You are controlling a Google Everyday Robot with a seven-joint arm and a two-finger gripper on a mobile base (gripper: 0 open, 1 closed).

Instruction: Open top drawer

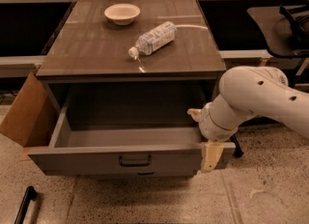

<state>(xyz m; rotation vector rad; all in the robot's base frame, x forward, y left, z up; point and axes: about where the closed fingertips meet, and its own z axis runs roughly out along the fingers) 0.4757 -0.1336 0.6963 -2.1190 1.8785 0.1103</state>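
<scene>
The top drawer [96, 158] is the wide grey-brown drawer under the cabinet top, pulled far out with its deep empty box showing. Its small black bar handle [135, 161] is at the centre of the front. My gripper [202, 135] is at the right end of the drawer front, straddling its top edge. One cream finger [210, 156] hangs outside the front and the other fingertip [194, 114] is inside the box. The fingers stand apart, open. The white arm [260, 97] reaches in from the right.
On the cabinet top [96, 49] lie a clear plastic bottle [152, 38] on its side and a white bowl [122, 13]. A cardboard flap [26, 114] leans at the drawer's left. A black bar [24, 204] lies on the speckled floor at the lower left.
</scene>
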